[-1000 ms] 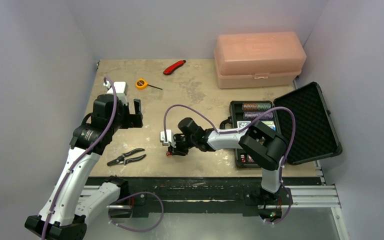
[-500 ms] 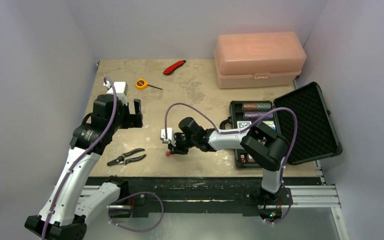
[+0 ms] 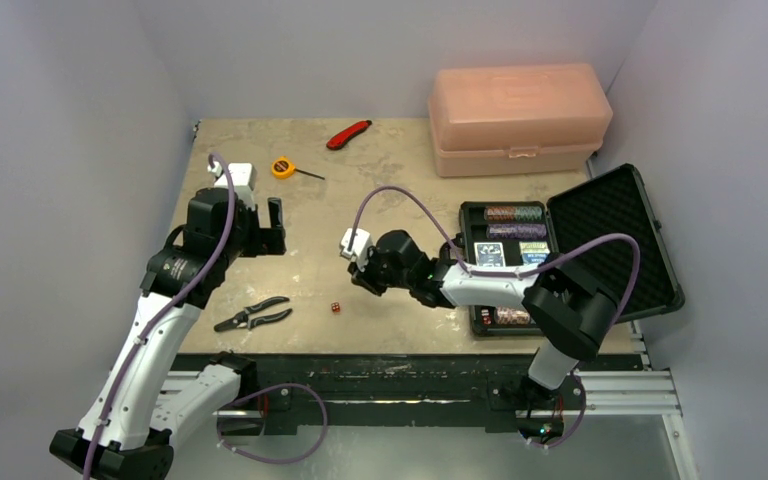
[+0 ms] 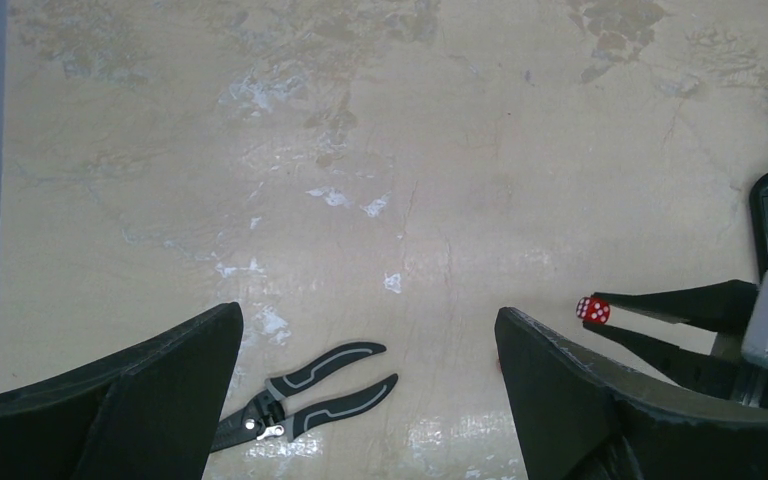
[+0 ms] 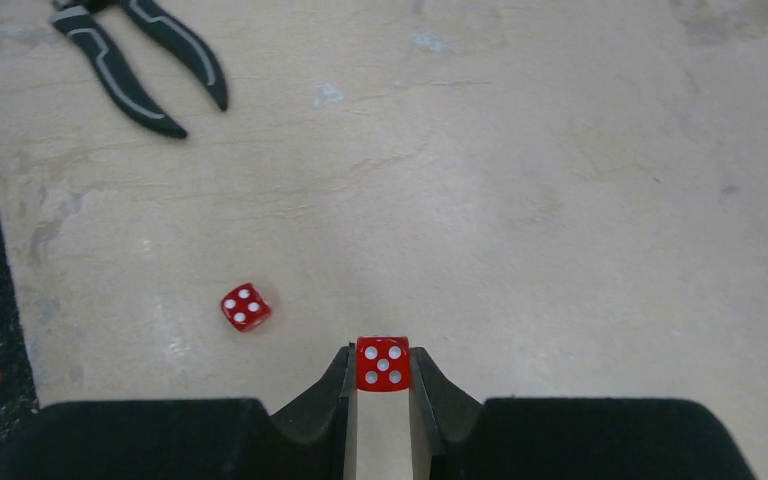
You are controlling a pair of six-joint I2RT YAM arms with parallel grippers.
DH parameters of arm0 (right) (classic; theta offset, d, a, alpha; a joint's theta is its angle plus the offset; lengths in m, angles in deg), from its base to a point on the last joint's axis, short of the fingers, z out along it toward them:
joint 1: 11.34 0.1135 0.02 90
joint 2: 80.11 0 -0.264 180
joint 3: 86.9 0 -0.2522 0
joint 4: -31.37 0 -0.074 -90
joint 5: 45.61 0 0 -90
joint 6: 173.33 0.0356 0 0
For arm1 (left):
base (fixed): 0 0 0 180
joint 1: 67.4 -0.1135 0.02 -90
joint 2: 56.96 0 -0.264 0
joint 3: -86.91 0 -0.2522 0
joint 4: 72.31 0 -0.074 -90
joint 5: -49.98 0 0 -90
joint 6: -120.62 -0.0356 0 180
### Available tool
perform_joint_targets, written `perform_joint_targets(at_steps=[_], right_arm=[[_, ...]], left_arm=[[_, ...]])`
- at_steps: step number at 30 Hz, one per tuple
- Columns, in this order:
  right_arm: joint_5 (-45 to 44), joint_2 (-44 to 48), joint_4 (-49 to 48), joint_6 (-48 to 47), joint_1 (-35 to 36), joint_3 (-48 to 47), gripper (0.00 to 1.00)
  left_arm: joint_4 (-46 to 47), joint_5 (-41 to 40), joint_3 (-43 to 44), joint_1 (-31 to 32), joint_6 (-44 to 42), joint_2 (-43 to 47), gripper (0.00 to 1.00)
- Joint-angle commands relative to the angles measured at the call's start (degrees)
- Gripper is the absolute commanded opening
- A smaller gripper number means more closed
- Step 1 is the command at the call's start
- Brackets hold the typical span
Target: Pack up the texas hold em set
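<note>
The black case (image 3: 466,215) lies open at the right, its foam-lined lid (image 3: 615,240) folded back. In it are chip rolls (image 3: 513,213) and blue card decks (image 3: 487,253). My right gripper (image 3: 363,286) is left of the case, above the table, shut on a red die (image 5: 382,363) that shows five. The held die also shows in the left wrist view (image 4: 592,310). A second red die (image 3: 335,307) lies on the table; it shows in the right wrist view (image 5: 245,306) up and left of the fingertips. My left gripper (image 3: 272,228) is open and empty, its jaws wide apart (image 4: 368,315).
Black pliers (image 3: 252,315) lie near the front edge, left of the loose die. A translucent pink box (image 3: 520,118) stands at the back right. A red utility knife (image 3: 348,133) and a yellow tape measure (image 3: 282,167) lie at the back.
My right gripper has risen from the table with a die in it and moved toward the back of the table. The other die stays on the table. The left arm has not moved.
</note>
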Motion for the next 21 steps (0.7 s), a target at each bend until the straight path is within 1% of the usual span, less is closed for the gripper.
perform_joint_targets(at_steps=[1, 5, 11, 14, 17, 21], right_arm=[[-11.8, 4.7, -2.5, 7.2, -1.0, 1.4, 0.00], [-23.0, 8.3, -2.9, 13.3, -2.2, 3.7, 0.00], [-34.1, 17.5, -3.2, 17.2, -5.6, 10.2, 0.00], [-46.0, 23.1, 2.7, 23.0, -7.5, 10.7, 0.00], [-51.6, 27.5, 8.6, 26.5, -9.6, 9.9, 0.00], [-56.1, 32.3, 12.1, 28.4, -10.3, 10.0, 0.00]], left_arm=[[0.9, -0.9, 0.1, 0.2, 0.1, -1.1, 0.98], [0.4, 0.1, 0.5, 0.2, 1.0, -1.8, 0.97], [-3.1, 2.2, 0.8, 0.2, 3.8, -1.8, 0.96], [-4.4, 3.9, 0.2, 0.2, 6.1, -1.7, 0.96], [-5.2, 6.3, -1.1, 0.4, 9.2, -2.2, 0.94], [-4.8, 7.4, -3.8, 2.4, 12.0, -3.4, 0.94]])
